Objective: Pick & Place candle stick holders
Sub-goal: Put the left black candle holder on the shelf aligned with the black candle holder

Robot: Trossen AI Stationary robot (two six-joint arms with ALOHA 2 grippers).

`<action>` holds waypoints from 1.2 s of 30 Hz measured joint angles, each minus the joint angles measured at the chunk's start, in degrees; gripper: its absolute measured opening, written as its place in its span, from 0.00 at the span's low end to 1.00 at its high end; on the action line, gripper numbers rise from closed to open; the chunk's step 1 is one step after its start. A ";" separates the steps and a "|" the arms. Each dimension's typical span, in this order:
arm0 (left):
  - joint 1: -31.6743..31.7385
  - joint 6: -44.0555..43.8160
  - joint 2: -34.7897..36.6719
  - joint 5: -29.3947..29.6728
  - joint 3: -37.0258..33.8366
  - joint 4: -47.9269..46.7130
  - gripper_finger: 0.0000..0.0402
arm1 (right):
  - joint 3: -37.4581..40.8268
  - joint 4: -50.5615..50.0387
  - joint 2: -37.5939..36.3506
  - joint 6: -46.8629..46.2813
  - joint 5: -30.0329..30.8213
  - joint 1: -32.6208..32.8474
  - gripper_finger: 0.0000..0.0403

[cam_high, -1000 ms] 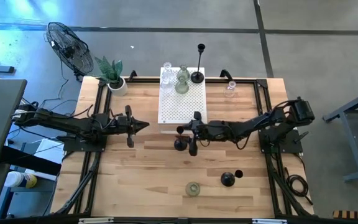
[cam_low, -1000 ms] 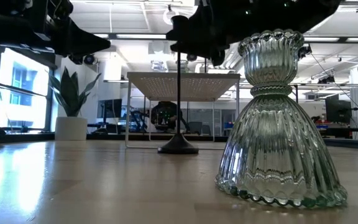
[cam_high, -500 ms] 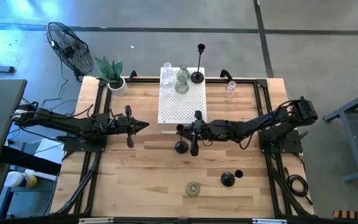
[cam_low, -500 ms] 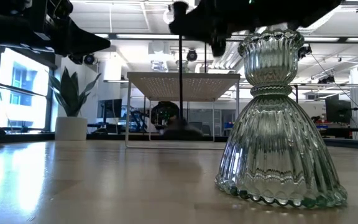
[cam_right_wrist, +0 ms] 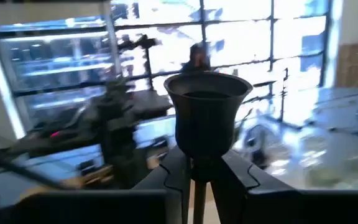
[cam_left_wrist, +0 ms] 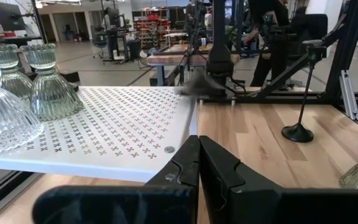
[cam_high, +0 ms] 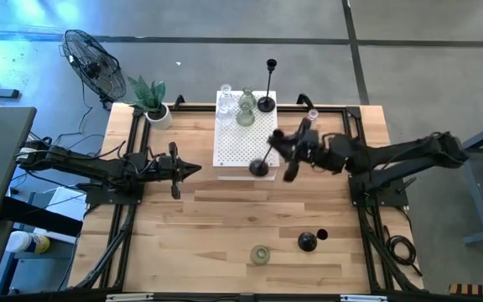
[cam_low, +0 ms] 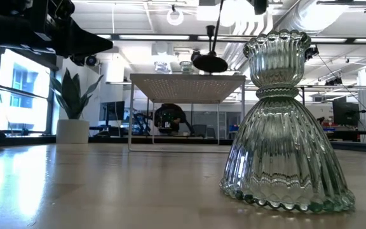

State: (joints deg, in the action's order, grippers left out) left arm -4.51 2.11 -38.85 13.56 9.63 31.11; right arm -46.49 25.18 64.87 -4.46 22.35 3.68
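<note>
Black candle stick holder point(cam_high: 266, 156) is in my right jaws point(cam_high: 290, 144), clamped on its thin stem just under the cup point(cam_right_wrist: 207, 114), lifted off the table point(cam_high: 191, 226). Long axis tilted: round base hangs toward the white perforated box point(cam_high: 243, 143), over its near edge, cup end at the jaws. Right arm owns it; left jaws point(cam_high: 189, 169) shut, empty, parked well apart on the left. Count from above: three black holders, six glass ones that I can make out, one plant point(cam_high: 151, 96)
</note>
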 joint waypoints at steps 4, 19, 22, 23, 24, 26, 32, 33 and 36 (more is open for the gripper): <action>0.00 0.00 0.00 -0.01 0.00 0.00 0.00 | -3.34 -4.41 -0.90 1.91 -1.43 -6.20 0.08; 0.00 -0.02 -0.02 -0.09 0.00 -1.00 0.00 | -19.40 -20.02 12.53 3.27 -15.57 -27.44 0.08; 0.00 -0.02 -0.02 -0.09 0.00 -1.18 0.00 | -19.55 -18.55 13.54 3.27 -16.33 -28.74 0.09; 0.00 -0.02 -0.02 -0.09 0.00 -1.28 0.00 | -19.55 -18.25 13.68 3.28 -16.44 -29.24 0.09; 0.00 -0.02 -0.02 -0.08 0.00 -1.29 0.00 | -19.52 -18.26 13.89 3.27 -16.79 -29.60 0.10; 0.00 -0.02 -0.02 -0.07 0.00 -1.29 0.00 | -19.46 -17.99 13.93 3.13 -16.83 -30.13 0.10; 0.00 -0.02 -0.02 -0.04 0.02 -1.29 0.00 | -19.44 -17.94 13.93 3.05 -16.86 -31.43 0.08; 0.00 -0.02 -0.02 -0.04 0.02 -1.29 0.00 | -19.44 -17.80 13.93 3.05 -16.78 -31.53 0.08; 0.00 0.00 -0.02 -0.04 0.02 -1.29 0.00 | -19.42 -17.67 13.93 2.86 -16.80 -31.87 0.10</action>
State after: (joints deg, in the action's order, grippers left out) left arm -4.51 2.11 -38.87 13.52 9.65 29.82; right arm -65.91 7.51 78.81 -1.59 5.54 -28.18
